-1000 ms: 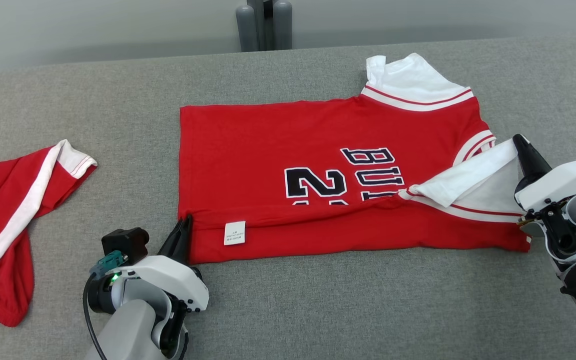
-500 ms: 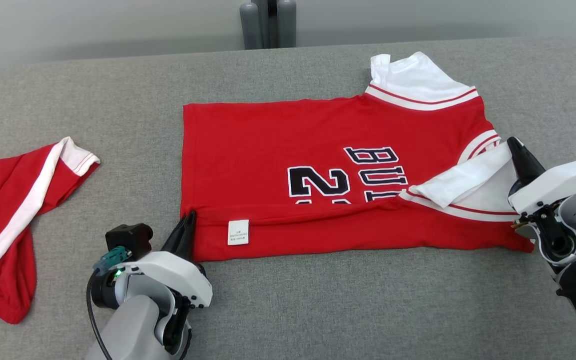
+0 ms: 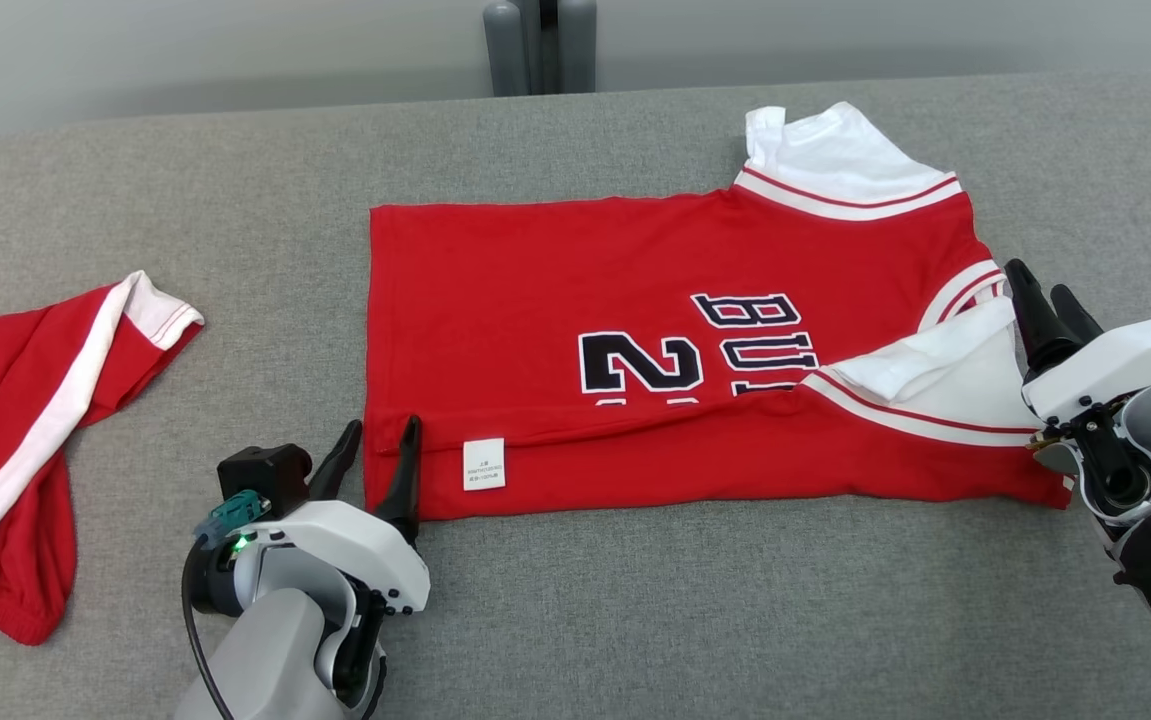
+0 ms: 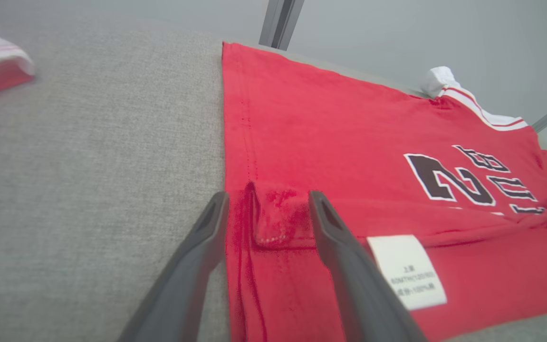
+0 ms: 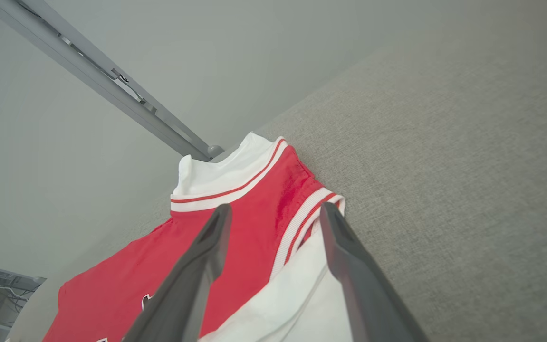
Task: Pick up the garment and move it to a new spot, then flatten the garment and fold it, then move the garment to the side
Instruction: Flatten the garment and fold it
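**Fingers apart at both ends of the fold**

Shorts [image 3: 25, 440] lie well left of the jersey [image 3: 635, 270], which sits mid-table [image 3: 635, 620]. My left gripper [image 3: 382, 430], fingers apart, straddles the jersey's near-left corner, and pulling out carelessly could snag the hem and undo the fold. My right gripper [image 3: 1038, 280], fingers also apart and empty, sits at the folded sleeve. There is bare table on the jersey's near side.

Garment [image 3: 535, 280] lettering [image 3: 695, 350] partly hidden under fold; label [image 3: 484, 463] print unreadable.
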Robot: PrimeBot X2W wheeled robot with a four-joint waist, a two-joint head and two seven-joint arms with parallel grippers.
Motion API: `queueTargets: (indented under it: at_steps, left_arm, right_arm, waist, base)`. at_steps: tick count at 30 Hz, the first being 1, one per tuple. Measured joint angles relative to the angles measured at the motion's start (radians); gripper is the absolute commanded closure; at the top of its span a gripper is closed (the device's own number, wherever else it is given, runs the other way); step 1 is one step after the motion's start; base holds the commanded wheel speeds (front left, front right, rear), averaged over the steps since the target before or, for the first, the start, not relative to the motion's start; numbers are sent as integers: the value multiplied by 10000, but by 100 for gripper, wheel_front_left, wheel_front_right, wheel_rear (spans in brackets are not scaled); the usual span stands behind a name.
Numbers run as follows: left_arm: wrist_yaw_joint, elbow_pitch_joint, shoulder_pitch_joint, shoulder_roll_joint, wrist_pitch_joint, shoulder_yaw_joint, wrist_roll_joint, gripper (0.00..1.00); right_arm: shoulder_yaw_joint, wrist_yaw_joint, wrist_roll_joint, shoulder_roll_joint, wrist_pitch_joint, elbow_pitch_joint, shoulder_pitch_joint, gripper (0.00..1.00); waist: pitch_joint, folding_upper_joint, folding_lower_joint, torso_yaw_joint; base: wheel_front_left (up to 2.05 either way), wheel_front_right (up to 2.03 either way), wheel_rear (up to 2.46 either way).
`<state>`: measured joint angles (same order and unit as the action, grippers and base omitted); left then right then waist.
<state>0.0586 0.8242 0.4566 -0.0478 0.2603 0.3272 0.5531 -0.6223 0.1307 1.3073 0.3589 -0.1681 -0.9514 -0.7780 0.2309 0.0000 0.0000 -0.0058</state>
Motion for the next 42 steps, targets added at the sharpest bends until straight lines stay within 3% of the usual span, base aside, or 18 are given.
queueTargets:
  at_steps: [8,21,26,35,42]
  left_arm:
    - [-165,-203,-149,-2,0,-253,-148,0]
    - [-633,-2698,-1911,-2,12,-1344,-111,0]
    - [-832,-3423,-2621,-6,12,-1455,-98,0]
    - [-1035,-2890,-3316,2,12,-1058,477,0]
    - [-637,-1701,-3136,4,10,-146,2056,0]
  right_arm:
    - [-157,0,222,253,-376,142,148,0]
    - [-36,0,422,961,-894,1499,1947,0]
    - [247,2,-286,1005,-924,1741,2640,0]
    - [980,0,-1187,259,-965,1572,3617,0]
    - [984,0,-669,-157,-867,951,3637,0]
  waist:
    - [-479,0,0,-19]
    - [-1919,0,0,-200]
    - [-2232,0,-1,-340]
    - [-2307,0,0,-540]
    - [-2123,0,0,-543]
  base:
    - [0,0,0]
    - [0,0,0]
    - [0,0,0]
    - [0,0,0]
    - [0,0,0]
